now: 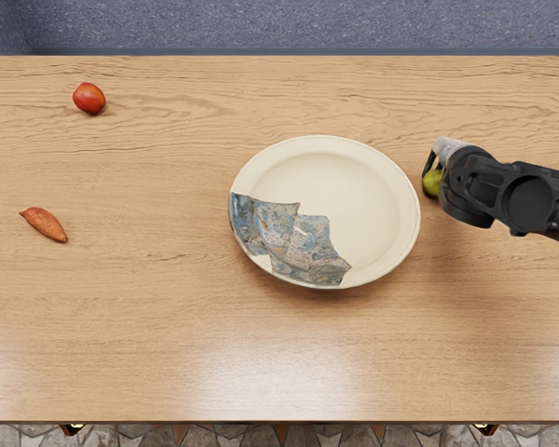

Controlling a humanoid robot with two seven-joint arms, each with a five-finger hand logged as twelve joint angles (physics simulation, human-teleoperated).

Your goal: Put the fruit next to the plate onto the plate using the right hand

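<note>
Wooden table (168, 317): plate (335, 186), green fruit (432, 182) just beside; red fruit (88, 98), orange root (44, 223) left.

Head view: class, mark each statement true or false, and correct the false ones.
1. The right robot hand is at the green fruit, just right of the plate. True.
2. The green fruit lies on the plate. False: it lies on the table, beside the rim.
3. A red fruit sits at the far left of the table. True.
4. The plate is plain all over. False: a blue-grey patterned patch covers its near-left part.
</note>
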